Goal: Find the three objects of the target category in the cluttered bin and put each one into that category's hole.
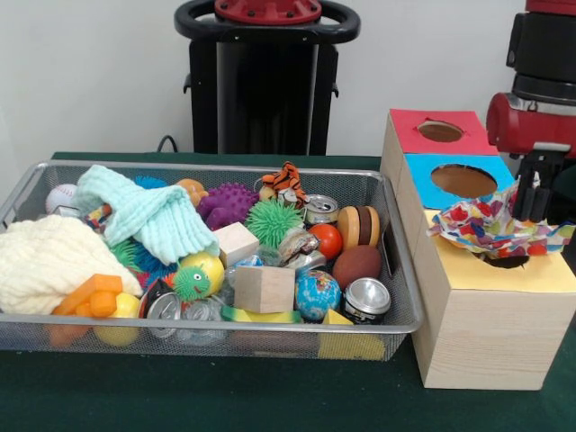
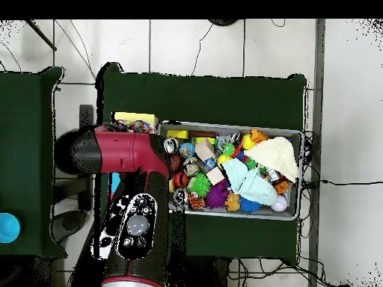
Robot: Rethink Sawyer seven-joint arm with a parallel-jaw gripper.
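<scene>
One white polka-dot cloth (image 1: 490,229) lies crumpled on the yellow-topped wooden box (image 1: 486,315), over the hole (image 1: 506,262), of which a dark sliver shows. My gripper (image 1: 531,209) hangs right above the cloth's right part, touching or nearly touching it. In the overhead view my arm (image 2: 127,153) hides the gripper; only the yellow surround (image 2: 135,117) and a bit of cloth (image 2: 138,126) show. The wire mesh bin (image 1: 396,326) is full of clutter and also shows in the overhead view (image 2: 295,213). No other polka-dot cloth shows clearly in it.
The blue-topped box (image 1: 423,184) and the red-topped box (image 1: 409,126) stand behind the yellow one. The bin holds a mint-green knitted cloth (image 1: 148,216), a cream knitted cloth (image 1: 49,261), wooden cubes (image 1: 264,288), cans (image 1: 366,299), balls and spiky toys.
</scene>
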